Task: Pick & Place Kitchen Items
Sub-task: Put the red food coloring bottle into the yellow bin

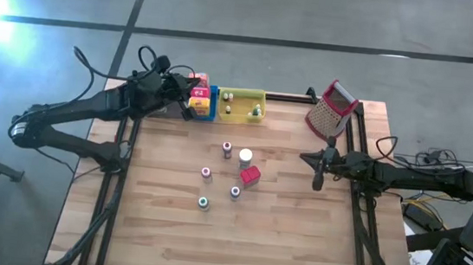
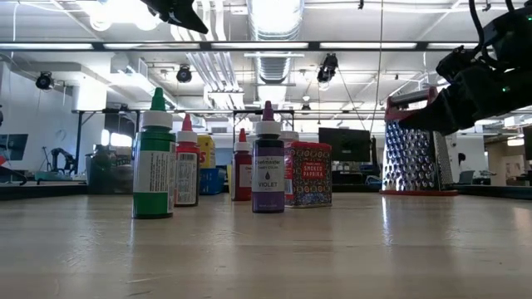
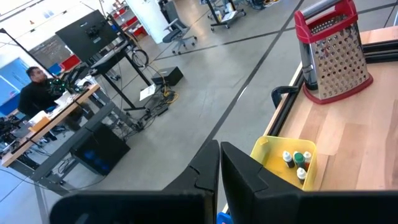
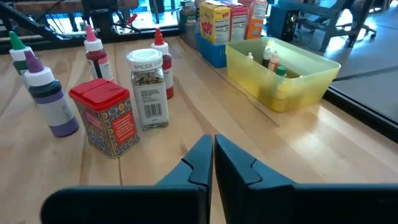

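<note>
High view: the worktop (image 1: 295,243) carries the grater (image 1: 332,109), the yellow tray (image 1: 241,104) holding small bottles, then loose kitchen items (image 1: 231,174) mid-table. Both the left gripper (image 1: 188,106) and the right gripper (image 1: 318,180) are closed and empty. Descending closed could topple the crowded bottles.

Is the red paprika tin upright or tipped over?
Upright: the red paprika tin stands on its base beside the spice jar, lid on top.
</note>
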